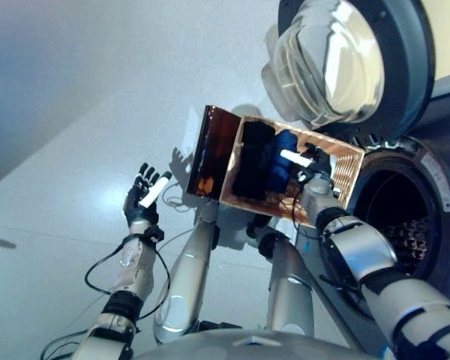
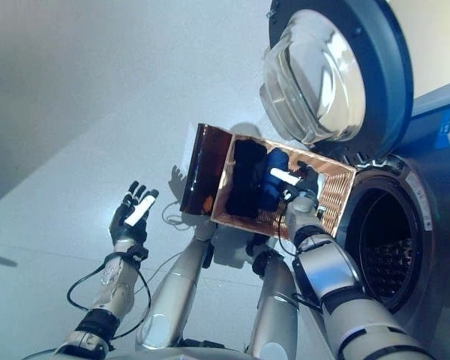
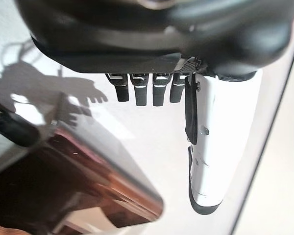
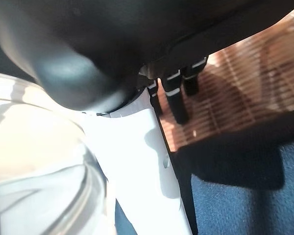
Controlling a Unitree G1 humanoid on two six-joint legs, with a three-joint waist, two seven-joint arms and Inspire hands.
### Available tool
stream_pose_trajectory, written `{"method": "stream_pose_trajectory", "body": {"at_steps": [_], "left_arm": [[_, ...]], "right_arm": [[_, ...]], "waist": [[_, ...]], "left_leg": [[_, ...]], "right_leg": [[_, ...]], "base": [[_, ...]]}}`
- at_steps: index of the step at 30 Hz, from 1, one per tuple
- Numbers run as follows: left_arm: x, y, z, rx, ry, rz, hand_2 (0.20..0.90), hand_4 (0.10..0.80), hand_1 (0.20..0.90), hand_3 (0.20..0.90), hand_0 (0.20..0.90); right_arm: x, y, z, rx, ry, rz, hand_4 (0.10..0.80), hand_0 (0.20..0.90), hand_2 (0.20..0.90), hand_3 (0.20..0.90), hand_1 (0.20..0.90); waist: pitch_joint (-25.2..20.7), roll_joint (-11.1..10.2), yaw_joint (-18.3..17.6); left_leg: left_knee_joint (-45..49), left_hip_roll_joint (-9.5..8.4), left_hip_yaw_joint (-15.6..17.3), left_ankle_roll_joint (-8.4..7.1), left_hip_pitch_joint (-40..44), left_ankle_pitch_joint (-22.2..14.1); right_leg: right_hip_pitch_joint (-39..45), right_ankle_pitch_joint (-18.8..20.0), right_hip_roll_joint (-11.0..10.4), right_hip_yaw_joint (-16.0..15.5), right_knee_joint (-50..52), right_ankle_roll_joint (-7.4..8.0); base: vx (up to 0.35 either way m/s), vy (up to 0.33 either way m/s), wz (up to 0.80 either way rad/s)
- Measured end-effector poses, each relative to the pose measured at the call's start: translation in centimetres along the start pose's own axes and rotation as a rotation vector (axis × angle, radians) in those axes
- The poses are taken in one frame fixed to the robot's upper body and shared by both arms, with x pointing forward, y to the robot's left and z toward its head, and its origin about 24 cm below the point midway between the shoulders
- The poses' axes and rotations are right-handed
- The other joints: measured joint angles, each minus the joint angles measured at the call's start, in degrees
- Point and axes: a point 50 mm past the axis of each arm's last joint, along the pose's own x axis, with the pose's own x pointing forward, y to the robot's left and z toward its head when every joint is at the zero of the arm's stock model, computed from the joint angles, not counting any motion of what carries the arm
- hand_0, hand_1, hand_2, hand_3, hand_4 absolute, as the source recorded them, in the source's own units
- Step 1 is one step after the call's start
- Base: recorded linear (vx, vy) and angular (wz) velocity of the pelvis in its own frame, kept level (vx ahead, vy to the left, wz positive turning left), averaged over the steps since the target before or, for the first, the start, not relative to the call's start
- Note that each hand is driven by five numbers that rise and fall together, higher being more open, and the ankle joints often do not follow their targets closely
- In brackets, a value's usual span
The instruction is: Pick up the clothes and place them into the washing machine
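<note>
A brown wicker basket stands on a dark brown stand in front of the washing machine. In it lie a dark garment and a blue garment. My right hand reaches into the basket just above the blue cloth, fingers straight and holding nothing. The right wrist view shows those fingers against the slatted basket wall, with blue cloth beneath them. My left hand hovers open over the bare floor, left of the basket; its fingers are empty.
The washing machine's drum gapes at the right, its round glass door swung wide above the basket. The dark brown stand juts from under the basket's left side. Pale grey floor spreads to the left.
</note>
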Motion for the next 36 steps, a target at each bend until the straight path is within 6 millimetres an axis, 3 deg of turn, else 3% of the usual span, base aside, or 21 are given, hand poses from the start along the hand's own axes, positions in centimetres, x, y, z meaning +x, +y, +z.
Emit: {"method": "stream_pose_trajectory", "body": {"at_steps": [6, 11, 24, 25, 26, 27, 36], "left_arm": [[0.6, -1.5, 1.6, -0.029, -0.076, -0.034, 0.900, 0.800, 0.900, 0.900, 0.900], [0.5, -1.8, 1.5, -0.043, -0.078, -0.026, 0.900, 0.800, 0.900, 0.900, 0.900], [0.5, -1.7, 1.4, -0.032, -0.077, -0.013, 0.900, 0.800, 0.900, 0.900, 0.900], [0.5, -1.7, 1.4, -0.031, -0.076, -0.013, 0.900, 0.800, 0.900, 0.900, 0.900], [0.5, -1.7, 1.4, -0.031, -0.075, -0.013, 0.900, 0.800, 0.900, 0.900, 0.900], [0.5, -1.7, 1.4, -0.031, -0.075, -0.012, 0.900, 0.800, 0.900, 0.900, 0.900], [0.2, -1.4, 1.2, -0.028, -0.066, -0.004, 0.900, 0.800, 0.900, 0.900, 0.900]], "right_arm": [[0.4, -1.0, 0.5, -0.014, -0.002, -0.039, 0.800, 0.900, 0.900, 0.900, 0.900], [0.5, -2.3, 0.0, -0.042, 0.024, -0.118, 0.800, 0.900, 0.900, 0.900, 0.900], [0.6, -3.3, -0.3, -0.058, 0.040, -0.173, 0.800, 0.900, 0.900, 0.900, 0.900], [0.6, -3.4, -0.2, -0.060, 0.039, -0.175, 0.690, 0.746, 0.746, 0.746, 0.746], [0.6, -3.5, -0.3, -0.061, 0.040, -0.177, 0.422, 0.370, 0.370, 0.370, 0.370], [0.6, -3.5, -0.3, -0.063, 0.043, -0.177, 0.300, 0.200, 0.200, 0.200, 0.200], [0.8, -3.9, -0.1, -0.130, 0.033, -0.172, 0.300, 0.200, 0.200, 0.200, 0.200]], "waist": [[0.0, 0.0, 0.1], [0.0, -0.1, 1.7], [0.0, -0.8, 3.1], [0.0, -0.9, 3.2], [0.0, -0.9, 3.2], [0.0, -0.9, 3.3], [0.0, -0.9, 3.5]], "left_leg": [[1.5, 0.14, -0.9, -0.22, -2.8, -0.2], [1.8, 0.08, -2.4, -0.53, -4.1, -0.1], [1.9, -0.07, -4.5, -1.43, -5.8, 0.4], [1.9, -0.08, -4.7, -1.57, -5.9, 0.5], [1.9, -0.08, -4.9, -1.64, -5.9, 0.6], [1.9, -0.09, -5.0, -1.68, -5.9, 0.6], [1.9, -0.02, -5.1, -1.87, -5.9, 0.7]], "right_leg": [[-1.0, -0.9, -0.5, -2.6, 1.0, -0.71], [-1.3, -2.2, -0.5, -4.2, 1.5, -0.66], [-2.0, -3.0, -0.4, -6.1, 2.1, -0.97], [-2.0, -3.1, -0.4, -6.3, 2.1, -1.07], [-2.0, -3.2, -0.4, -6.5, 2.3, -1.19], [-2.0, -3.2, -0.4, -6.6, 2.3, -1.25], [-2.0, -3.4, -0.4, -6.8, 2.5, -1.51]], "base": [[0.017, -0.042, 0.18], [0.023, -0.056, 0.25], [0.013, -0.023, 0.08], [0.001, 0.008, 0.09], [0.004, 0.012, 0.09], [0.004, 0.012, 0.06], [0.000, 0.000, 0.00]]}}
